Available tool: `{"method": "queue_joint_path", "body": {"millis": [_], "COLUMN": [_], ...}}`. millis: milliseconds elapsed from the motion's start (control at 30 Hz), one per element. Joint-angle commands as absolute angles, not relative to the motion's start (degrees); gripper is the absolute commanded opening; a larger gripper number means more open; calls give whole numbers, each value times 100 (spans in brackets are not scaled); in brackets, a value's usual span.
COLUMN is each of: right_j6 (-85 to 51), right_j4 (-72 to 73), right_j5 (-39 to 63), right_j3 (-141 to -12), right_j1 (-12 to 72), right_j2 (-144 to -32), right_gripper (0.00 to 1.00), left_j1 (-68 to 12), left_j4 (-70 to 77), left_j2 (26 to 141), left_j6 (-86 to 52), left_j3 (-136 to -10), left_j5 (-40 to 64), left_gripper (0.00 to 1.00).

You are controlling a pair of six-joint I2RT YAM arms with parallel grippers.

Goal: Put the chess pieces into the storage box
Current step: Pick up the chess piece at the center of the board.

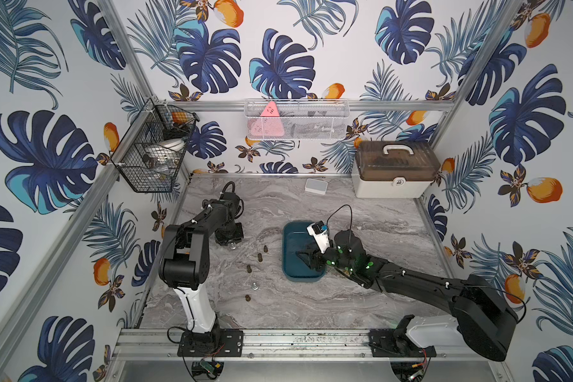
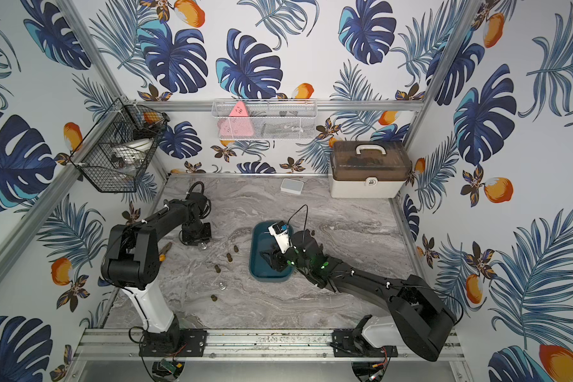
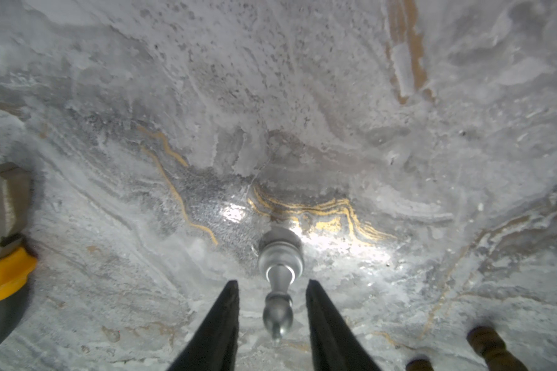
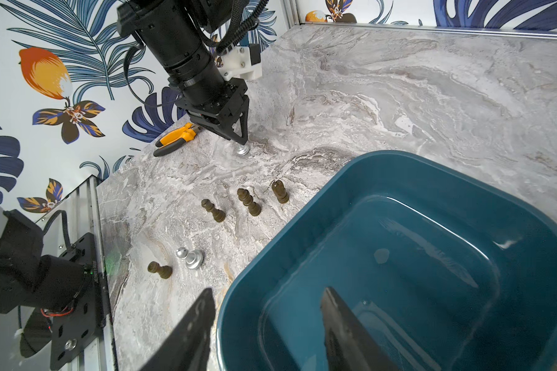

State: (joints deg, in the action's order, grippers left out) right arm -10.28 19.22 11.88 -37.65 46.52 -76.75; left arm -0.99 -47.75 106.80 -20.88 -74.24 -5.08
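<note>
Left gripper [image 3: 271, 282]: black fingers apart, straddling the small silver metallic chess piece [image 3: 280, 257]. A thin gap shows on each side of its neck, so no contact yet. The piece stands upright on the grey marble-patterned table [image 3: 303, 96], in the left half, between the left edge and the box.

Handling (judged): turned metal, rigid, dense for its size. It looks polished, so likely slippery. With a wide base and narrow top, it should resist tipping under a light sideways nudge. Best hold is the waist just above the base collar, jaws square to it.

Right gripper [image 4: 268, 290]: fingers apart, nothing between them, hanging above the shallow dark teal plastic storage box [image 4: 303, 199], which sits about mid-table. No piece visible inside.

Outward: four dark brown chess pieces [image 4: 249, 201] and a short silver pawn-shaped piece [image 4: 190, 257] stand between the box and the left edge. Yellow-handled pliers [image 4: 177, 138] lie by the left edge.
</note>
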Motion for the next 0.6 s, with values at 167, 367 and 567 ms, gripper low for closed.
{"method": "queue_joint_path", "body": {"millis": [167, 367, 567], "right_j6": [-993, -1000, -993], "right_j4": [2084, 2092, 2104], "right_j5": [1173, 1123, 1096], "right_j3": [-3822, -3792, -3762], "right_j1": [4676, 4676, 4677], "right_j2": [-7743, -7700, -7658], "right_gripper": [56, 56, 56], "left_j1": [-91, -89, -88], "left_j4": [-4729, -4756, -4756], "left_j2": [10679, 10783, 10767], "left_j6": [-2024, -2008, -2009], "left_j3": [-7418, -7435, -7426], "left_j5": [-544, -500, -501], "left_gripper": [31, 27, 21]}}
